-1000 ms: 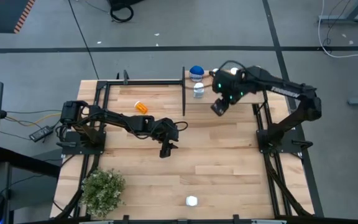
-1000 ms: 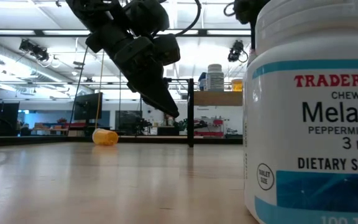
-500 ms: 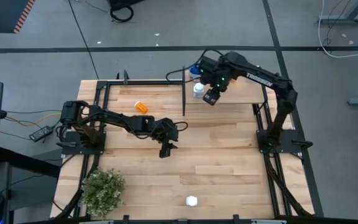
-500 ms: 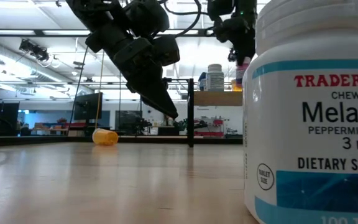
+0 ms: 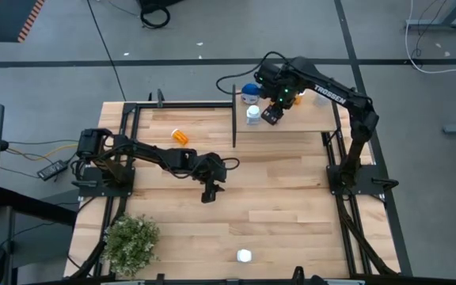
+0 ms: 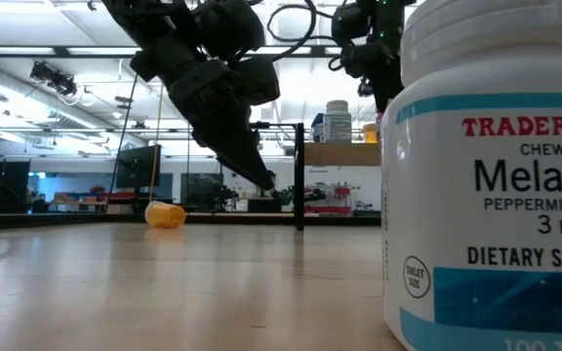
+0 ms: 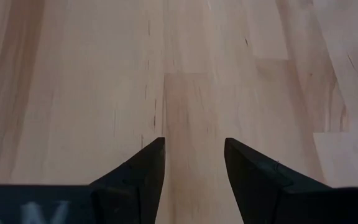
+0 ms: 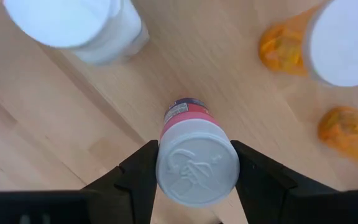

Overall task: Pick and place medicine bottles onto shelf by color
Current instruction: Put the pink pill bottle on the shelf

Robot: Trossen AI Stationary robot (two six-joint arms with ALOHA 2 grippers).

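Observation:
My right gripper (image 5: 271, 114) is over the shelf (image 5: 299, 120), shut on a pinkish bottle with a white cap (image 8: 196, 167). Next to it on the shelf stand a white bottle (image 5: 252, 115), a blue bottle (image 5: 249, 93) and two orange bottles (image 8: 309, 43). My left gripper (image 5: 210, 190) is open and empty over the middle of the table; it also shows in the left wrist view (image 7: 194, 146). An orange bottle (image 5: 180, 136) lies on its side on the table. A white bottle (image 5: 245, 256) stands near the table's near edge. My right gripper pinches the pinkish bottle's white cap (image 8: 166, 163) between its two fingers, one on each side. The fingers come from above, pointing down. The bottle hangs upright below them over the shelf; whether its base touches the shelf I cannot tell.
A black upright edge (image 5: 234, 116) bounds the shelf's left side. A green potted plant (image 5: 131, 241) stands at the near left corner. In the low view the white bottle (image 6: 496, 195) fills the near right and hides part of the shelf (image 6: 344, 154).
My right gripper has carried the pinkish bottle toward the table's far edge and left, from beside the shelf's near edge to over the shelf beside the white bottle. It has stayed shut on the cap.

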